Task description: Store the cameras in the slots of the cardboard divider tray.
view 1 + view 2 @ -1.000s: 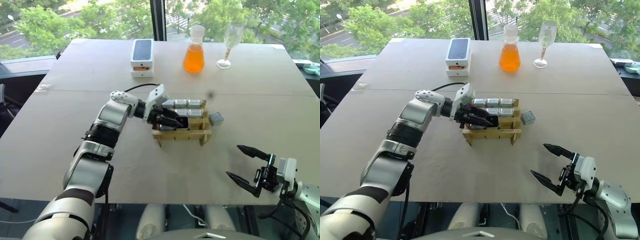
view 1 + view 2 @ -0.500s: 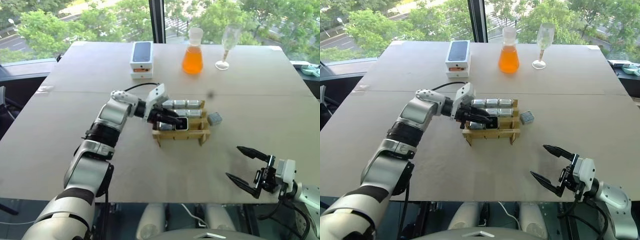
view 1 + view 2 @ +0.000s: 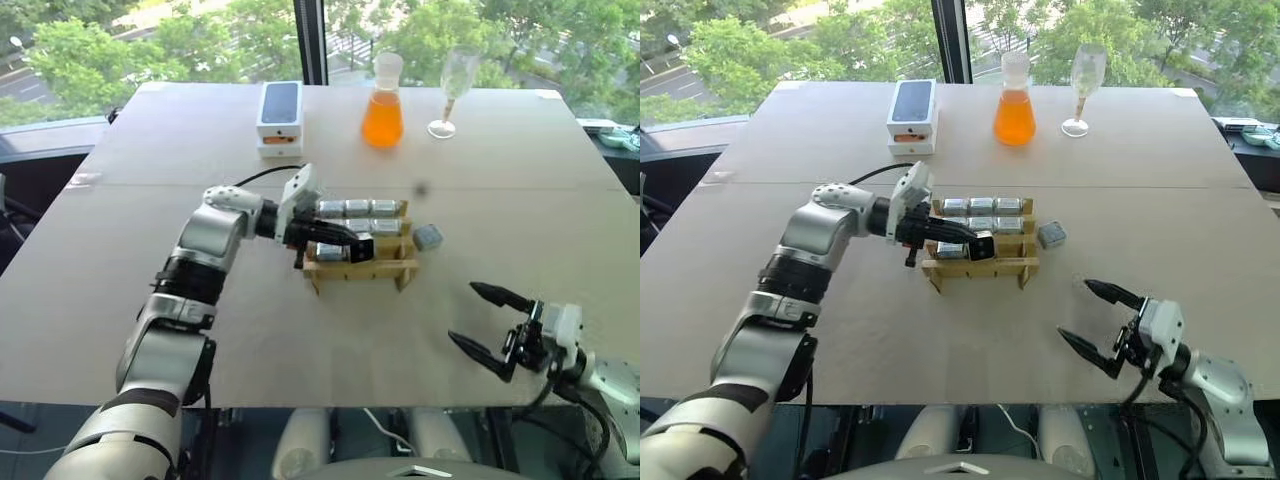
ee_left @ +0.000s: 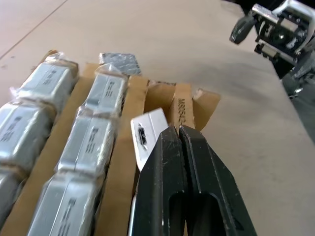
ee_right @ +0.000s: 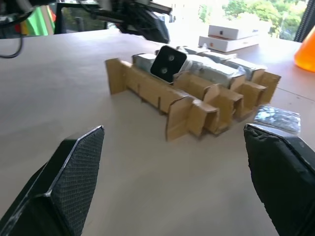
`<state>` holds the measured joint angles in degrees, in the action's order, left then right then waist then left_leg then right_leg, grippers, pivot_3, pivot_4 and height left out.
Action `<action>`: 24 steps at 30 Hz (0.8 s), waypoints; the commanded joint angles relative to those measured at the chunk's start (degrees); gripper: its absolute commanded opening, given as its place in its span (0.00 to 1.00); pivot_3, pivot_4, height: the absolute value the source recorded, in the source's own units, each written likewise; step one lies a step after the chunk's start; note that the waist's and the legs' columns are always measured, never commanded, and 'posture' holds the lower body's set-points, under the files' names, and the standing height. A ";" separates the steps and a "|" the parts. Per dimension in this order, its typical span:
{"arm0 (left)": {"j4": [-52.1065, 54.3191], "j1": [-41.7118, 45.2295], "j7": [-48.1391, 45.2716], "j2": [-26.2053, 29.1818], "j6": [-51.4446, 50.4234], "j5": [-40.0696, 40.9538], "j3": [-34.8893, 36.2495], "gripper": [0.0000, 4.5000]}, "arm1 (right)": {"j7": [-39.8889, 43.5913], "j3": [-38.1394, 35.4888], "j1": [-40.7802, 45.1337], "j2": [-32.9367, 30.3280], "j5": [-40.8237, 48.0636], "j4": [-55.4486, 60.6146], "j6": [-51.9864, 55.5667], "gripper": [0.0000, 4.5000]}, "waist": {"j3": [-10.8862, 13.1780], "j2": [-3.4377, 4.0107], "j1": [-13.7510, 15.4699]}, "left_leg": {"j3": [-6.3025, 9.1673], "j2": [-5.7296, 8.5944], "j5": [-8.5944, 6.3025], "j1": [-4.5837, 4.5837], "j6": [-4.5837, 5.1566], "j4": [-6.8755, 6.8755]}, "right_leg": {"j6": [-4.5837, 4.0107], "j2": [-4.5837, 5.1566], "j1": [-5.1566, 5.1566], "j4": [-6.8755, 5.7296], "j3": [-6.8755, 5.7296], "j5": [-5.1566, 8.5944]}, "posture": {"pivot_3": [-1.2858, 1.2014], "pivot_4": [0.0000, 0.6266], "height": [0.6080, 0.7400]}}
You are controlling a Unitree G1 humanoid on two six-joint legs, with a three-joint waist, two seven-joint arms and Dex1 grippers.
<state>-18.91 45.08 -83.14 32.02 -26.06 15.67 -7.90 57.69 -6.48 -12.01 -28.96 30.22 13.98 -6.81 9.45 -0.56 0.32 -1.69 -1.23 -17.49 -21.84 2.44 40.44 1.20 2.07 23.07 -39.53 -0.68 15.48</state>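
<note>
We see the left gripper (image 4: 179,132) with its fingers pressed together and empty, hovering just above the near row of the cardboard divider tray (image 3: 362,268), where a black-faced camera (image 5: 168,63) sits tilted in its slot right below the tips. Beyond the tips, silver cameras (image 3: 357,208) fill the other rows, and one loose camera (image 3: 429,236) lies just past the tray's right side. Our right gripper (image 3: 488,321) is spread wide and empty, well apart from the tray.
</note>
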 commanded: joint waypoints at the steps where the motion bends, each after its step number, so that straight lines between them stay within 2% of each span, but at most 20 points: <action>1: 8.18 -2.29 1.40 2.66 -2.89 4.57 4.79 0.01 | -2.01 0.74 2.02 -0.75 2.37 5.45 4.67 1.00 | 0.00 0.00 0.18 | 0.01 0.00 0.00 0.00 0.00 0.00 | 0.00 0.02 0.01 -0.01 0.00 0.00 | 0.52 0.24 1.00; 3: 10.96 -4.16 2.25 3.93 -3.74 5.61 5.72 0.01 | -2.37 1.07 3.14 -0.69 2.34 6.25 5.74 1.00 | 0.00 0.00 0.30 | 0.02 0.00 0.00 0.00 0.00 0.00 | 0.00 0.05 0.01 -0.01 -0.01 0.00 | 0.52 0.24 1.00; 8: 20.05 -11.66 5.90 7.16 -7.88 10.35 10.62 0.01 | -9.40 6.88 15.56 -2.47 -1.59 8.86 18.82 1.00 | 0.04 -0.03 -0.10 | -0.08 0.02 0.00 -0.02 0.01 0.00 | 0.01 0.17 0.05 0.01 0.05 0.00 | 0.52 0.24 1.00; 13: 27.36 -17.90 9.96 9.08 -9.34 14.13 15.33 0.01 | -12.89 12.12 26.67 -3.26 -3.92 7.27 31.30 1.00 | 0.04 -0.04 0.21 | 0.01 0.00 0.00 -0.10 -0.01 -0.04 | -0.03 0.21 0.16 -0.07 0.00 0.00 | 0.52 0.24 1.00; 15: 29.65 -21.41 11.53 10.66 -10.19 15.74 18.76 0.01 | -14.76 14.44 31.71 -1.52 -2.23 6.84 38.83 1.00 | 0.04 -0.04 0.27 | 0.01 0.00 0.01 -0.21 -0.02 -0.04 | -0.04 0.25 0.30 -0.08 0.00 0.00 | 0.52 0.24 1.00; 19: 32.39 -28.84 12.62 13.65 -9.89 18.07 24.70 0.01 | -17.97 19.47 37.29 1.57 -4.30 4.27 47.29 1.00 | 0.04 -0.05 -0.34 | -0.04 0.00 0.05 -0.37 -0.09 -0.07 | -0.07 0.34 0.49 -0.11 0.03 -0.02 | 0.52 0.24 1.00; 24: 33.54 -35.68 13.51 15.84 -6.80 17.09 26.94 0.01 | -20.50 20.19 40.27 5.48 -4.33 0.93 52.78 1.00 | 0.04 -0.06 -0.41 | -0.02 0.06 0.05 -0.51 -0.09 -0.12 | -0.06 0.49 0.53 0.08 -0.07 -0.03 | 0.52 0.24 1.00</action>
<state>12.74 9.20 -70.21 46.95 -34.34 32.42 17.52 37.24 13.56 27.20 -23.42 25.71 14.05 44.90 9.49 -0.62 -0.09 -1.69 -1.15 -17.44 -22.40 2.35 40.32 1.16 2.60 23.65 -39.43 -0.78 15.44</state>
